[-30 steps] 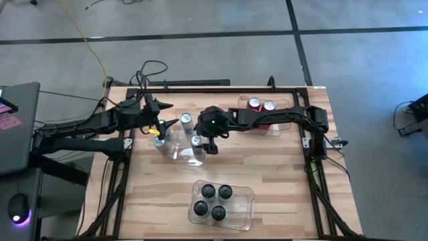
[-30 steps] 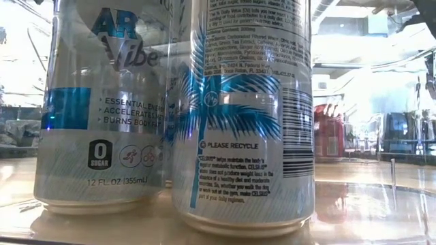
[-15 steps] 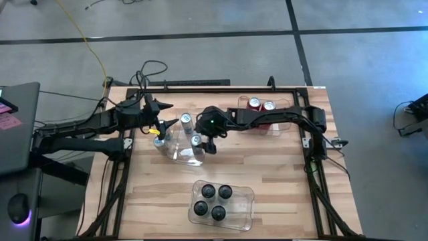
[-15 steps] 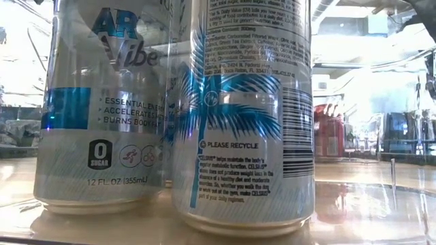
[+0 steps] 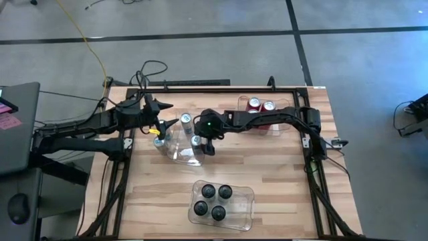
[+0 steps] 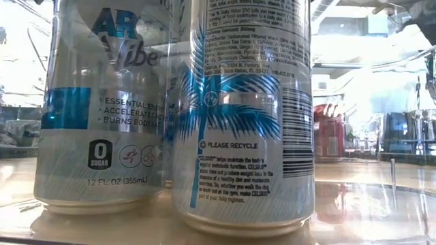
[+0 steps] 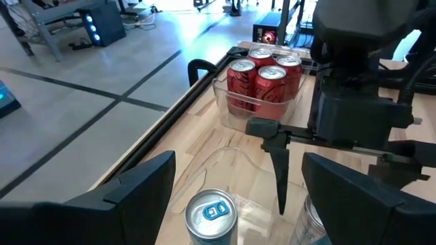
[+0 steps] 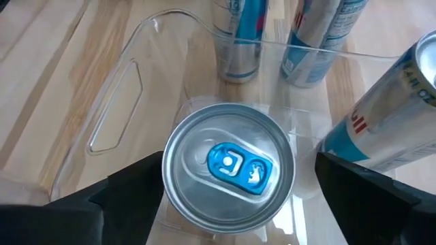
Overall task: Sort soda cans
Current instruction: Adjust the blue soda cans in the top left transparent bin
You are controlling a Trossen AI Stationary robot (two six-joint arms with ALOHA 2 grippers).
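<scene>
Several silver-blue soda cans stand upright in a clear bin [image 5: 179,150] at the table's middle; two of them [image 6: 102,102] [image 6: 245,116] fill the low view. My right gripper [image 5: 204,143] hovers open above one can [image 8: 228,163], with a finger on either side of its top and a gap to each. My left gripper [image 5: 166,127] waits open at the bin's left, with another can [image 7: 211,214] below its fingers and untouched. Red cans [image 5: 261,106] fill a bin at the far right. Black cans [image 5: 214,201] sit in a bin by the near edge.
The clear bin's walls [image 8: 122,88] rise around the silver-blue cans, close beside my right fingers. My right gripper's dark finger [image 7: 279,170] hangs right in front of my left gripper. Bare wood lies between the middle bin and the black-can bin [image 5: 241,194].
My right arm has come down a little above the bin. The cans have stayed where they stood.
</scene>
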